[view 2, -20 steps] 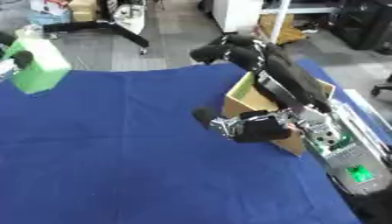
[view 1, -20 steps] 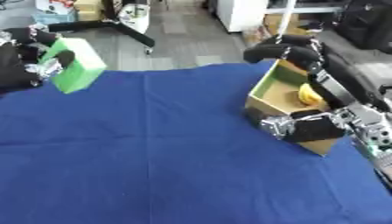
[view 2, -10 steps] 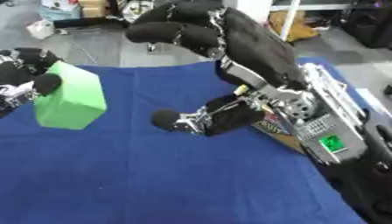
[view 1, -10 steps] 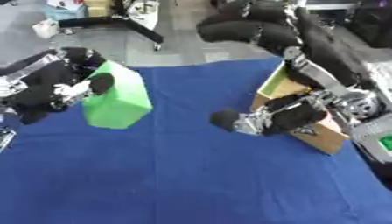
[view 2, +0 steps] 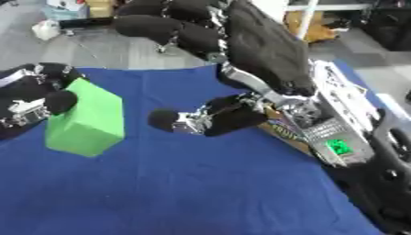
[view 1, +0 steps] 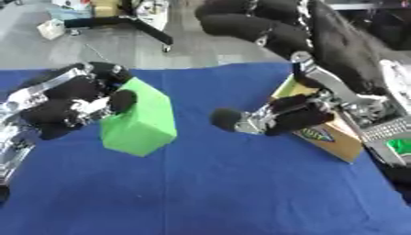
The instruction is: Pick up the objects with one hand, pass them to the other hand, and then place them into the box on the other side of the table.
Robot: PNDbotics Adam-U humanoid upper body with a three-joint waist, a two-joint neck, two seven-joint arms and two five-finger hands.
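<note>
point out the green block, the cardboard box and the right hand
green block (view 1: 144,121), left eye view, on its front face
cardboard box (view 1: 333,137), left eye view, on its outer side wall
right hand (view 1: 285,117), left eye view, on the dark palm below the thumb

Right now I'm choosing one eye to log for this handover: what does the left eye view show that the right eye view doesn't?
Only the left eye view shows the box as an open cardboard wall beside the right hand, and more of the left hand. Only the right eye view shows the whole green lit panel on the right forearm; there the box is mostly hidden behind the arm. Both show the left hand curled round the green block above the blue table, and the right hand reaching toward it, apart from it.
</note>
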